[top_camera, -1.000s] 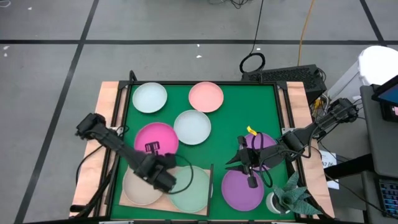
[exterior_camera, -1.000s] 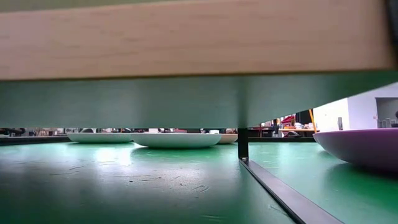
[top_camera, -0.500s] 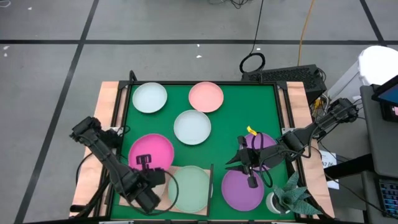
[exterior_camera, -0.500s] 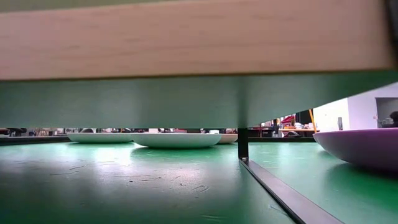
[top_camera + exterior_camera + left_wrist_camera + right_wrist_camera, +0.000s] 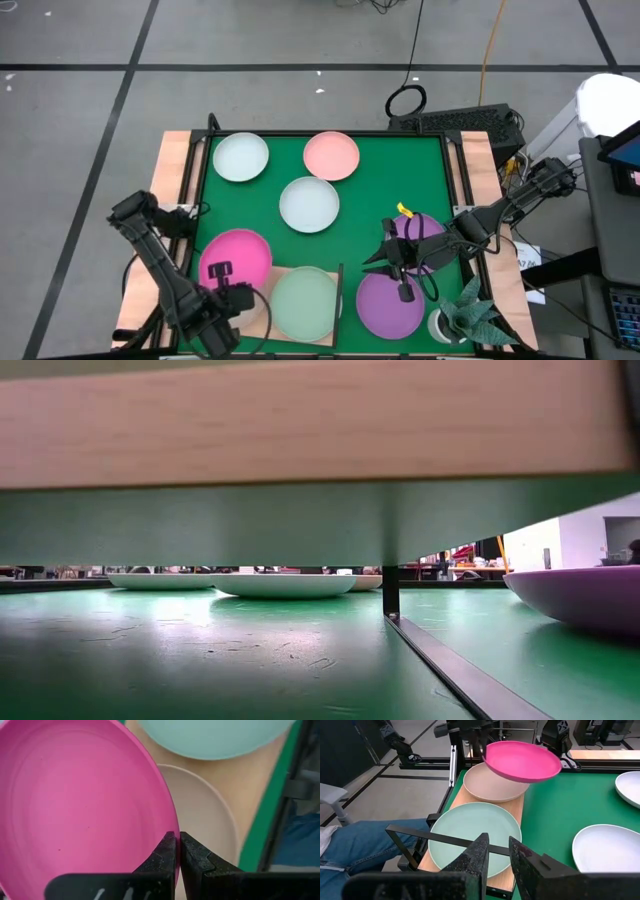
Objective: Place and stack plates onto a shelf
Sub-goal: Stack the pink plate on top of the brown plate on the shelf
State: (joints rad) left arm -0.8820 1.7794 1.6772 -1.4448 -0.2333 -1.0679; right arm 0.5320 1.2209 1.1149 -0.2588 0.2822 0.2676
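Note:
My left gripper (image 5: 222,272) (image 5: 177,840) is shut on the magenta plate (image 5: 235,260), holding it over the beige plate (image 5: 495,782) at the shelf's left end. The pale green plate (image 5: 305,303) lies flat on the shelf (image 5: 517,810) beside the beige one. My right gripper (image 5: 385,255) (image 5: 497,852) hovers open and empty over two purple plates (image 5: 390,305), pointing at the shelf's dark upright edge (image 5: 450,840). A mint plate (image 5: 241,157), a salmon plate (image 5: 331,155) and a white plate (image 5: 309,204) rest on the green mat. My left gripper pinches the magenta plate's rim (image 5: 169,827) on its near side, one finger over the inner face and one on the outside. The fingers come from the table's near-left side. The plate is lifted clear and tilted above the beige plate.
A potted plant (image 5: 462,318) stands at the near right corner. A person's leg in jeans (image 5: 360,845) shows beyond the shelf. In the low view the shelf's board (image 5: 320,430) fills the top, with its dark post (image 5: 390,590) and a purple plate (image 5: 590,595) at the right.
My left gripper has drawn back toward the table's near-left corner, carrying the magenta plate with it. The plate has moved from the mat toward the shelf's left end and now covers the beige plate in the high view. The right arm has kept still.

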